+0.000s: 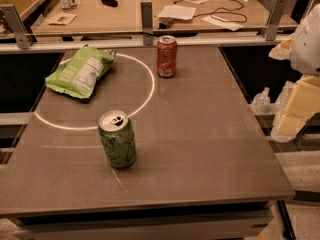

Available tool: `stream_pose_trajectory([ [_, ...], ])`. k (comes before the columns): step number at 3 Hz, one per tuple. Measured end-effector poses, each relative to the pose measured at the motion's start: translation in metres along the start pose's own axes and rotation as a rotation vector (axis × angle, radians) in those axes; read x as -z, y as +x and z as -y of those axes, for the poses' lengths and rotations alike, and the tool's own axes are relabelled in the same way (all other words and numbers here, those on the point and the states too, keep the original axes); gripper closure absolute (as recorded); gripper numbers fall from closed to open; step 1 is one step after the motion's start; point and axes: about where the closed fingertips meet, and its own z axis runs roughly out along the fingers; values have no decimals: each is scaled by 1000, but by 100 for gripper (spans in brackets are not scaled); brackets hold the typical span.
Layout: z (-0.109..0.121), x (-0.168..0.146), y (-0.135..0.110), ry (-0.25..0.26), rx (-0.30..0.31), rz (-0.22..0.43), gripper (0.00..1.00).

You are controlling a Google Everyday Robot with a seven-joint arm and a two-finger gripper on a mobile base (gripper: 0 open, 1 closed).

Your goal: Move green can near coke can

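Observation:
The green can point(117, 139) stands upright on the grey table point(200, 134), near the front left, with its silver top and pull tab showing. The coke can point(166, 56), red-orange with pale markings, stands upright near the table's far edge, well behind the green can. My gripper point(294, 109) is at the right edge of the view, pale yellow and white, off the table's right side, and far from both cans. It holds nothing that I can see.
A flat green chip bag point(80, 72) lies at the far left of the table. A bright ring of light point(145, 96) lies across the table top. A desk point(125, 14) with papers and cables stands behind a rail.

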Motion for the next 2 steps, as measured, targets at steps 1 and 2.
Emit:
stream_pose_trajectory([
  [1, 0, 0, 0, 0, 0, 0, 0],
  [2, 0, 1, 3, -16, -70, 78, 0],
])
